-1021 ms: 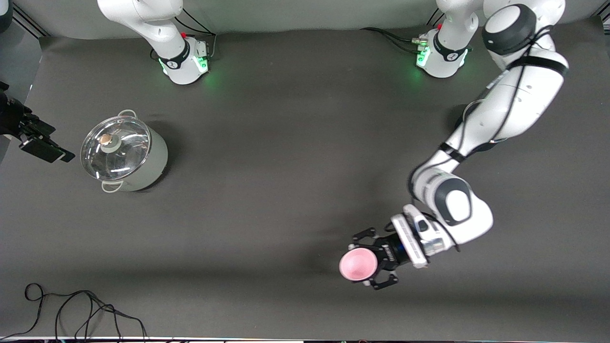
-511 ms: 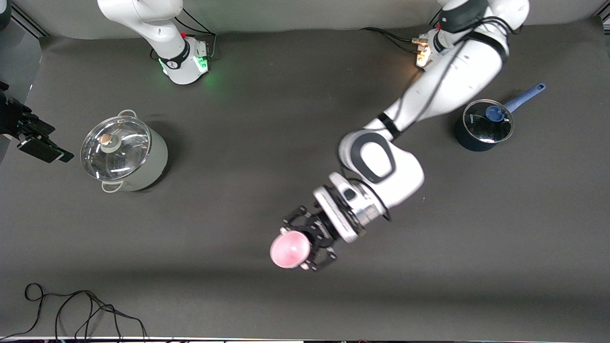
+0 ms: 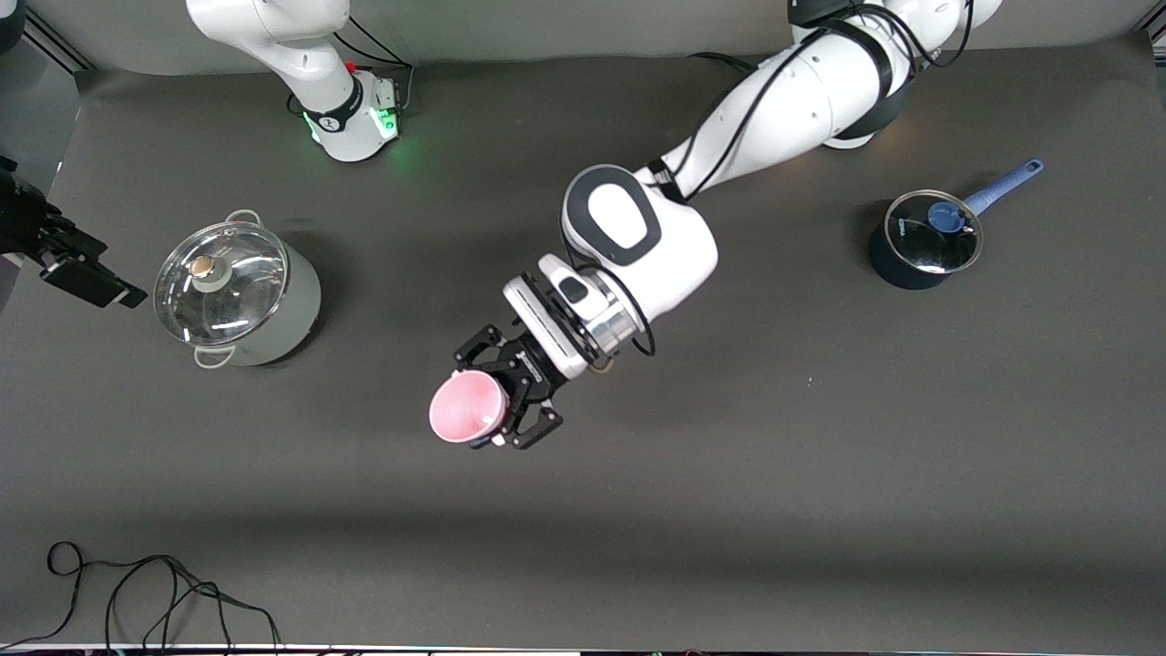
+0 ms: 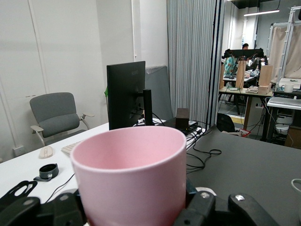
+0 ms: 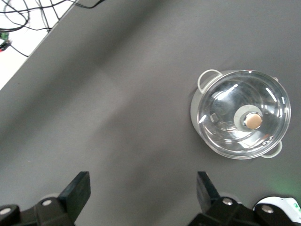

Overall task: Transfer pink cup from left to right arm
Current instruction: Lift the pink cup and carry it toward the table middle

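Hidden or cut off: the left arm's base is covered by its own upper links at the top of the front view. The right arm shows only its base and lowest link there; its right gripper (image 3: 68, 264) sits at the frame edge toward the right arm's end of the table, partly cut off. In the left wrist view the lower wall and base of the pink cup (image 4: 130, 181) run out of frame. The cup's base is also masked by the gripper body in the front view.

Left arm: extended from its base diagonally across the table, elbow raised, wrist turned so the left gripper (image 3: 501, 394) points sideways. It is clamped on the pink cup (image 3: 466, 407), one finger on each side of the cup's wall. The cup is about upright, mouth toward the front camera, over bare table mat (image 3: 638, 510) near mid-table.

Right arm: waiting. The right gripper (image 5: 143, 190) has its fingers spread wide, holding nothing, over the mat just beside the grey lidded pot (image 5: 242, 120). A blue saucepan (image 3: 922, 239) stands well apart from the left gripper, toward the left arm's end.
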Motion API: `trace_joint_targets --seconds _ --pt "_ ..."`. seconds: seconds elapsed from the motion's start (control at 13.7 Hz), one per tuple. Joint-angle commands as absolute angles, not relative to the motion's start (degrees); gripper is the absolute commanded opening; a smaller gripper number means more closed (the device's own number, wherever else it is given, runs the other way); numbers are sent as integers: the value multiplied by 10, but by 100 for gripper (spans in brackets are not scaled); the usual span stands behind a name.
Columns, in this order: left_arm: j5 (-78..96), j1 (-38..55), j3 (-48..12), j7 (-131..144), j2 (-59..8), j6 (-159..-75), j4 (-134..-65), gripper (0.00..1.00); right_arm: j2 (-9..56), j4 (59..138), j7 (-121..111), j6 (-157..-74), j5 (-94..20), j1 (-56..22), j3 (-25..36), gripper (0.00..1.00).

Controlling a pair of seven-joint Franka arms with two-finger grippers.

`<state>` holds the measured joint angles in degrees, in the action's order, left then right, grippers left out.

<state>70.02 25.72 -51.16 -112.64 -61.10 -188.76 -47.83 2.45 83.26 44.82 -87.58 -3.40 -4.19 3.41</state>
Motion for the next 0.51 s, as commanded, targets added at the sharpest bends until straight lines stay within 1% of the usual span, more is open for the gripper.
trace_joint_targets --seconds 0.0,0.22,0.29,0.44 --pt "703 289 -498 -1113 -603 -1912 -456 0 60 756 495 -854 -40 -80 34 100" --pt "703 293 -499 -1113 -603 -1912 -451 0 138 619 555 -775 -45 -119 34 100" --pt "703 293 -498 -1113 -603 -1912 -451 0 159 588 582 -767 -53 -130 33 100" --pt "703 293 -498 -1113 -603 -1912 -451 0 184 556 621 -768 -57 -155 20 100"
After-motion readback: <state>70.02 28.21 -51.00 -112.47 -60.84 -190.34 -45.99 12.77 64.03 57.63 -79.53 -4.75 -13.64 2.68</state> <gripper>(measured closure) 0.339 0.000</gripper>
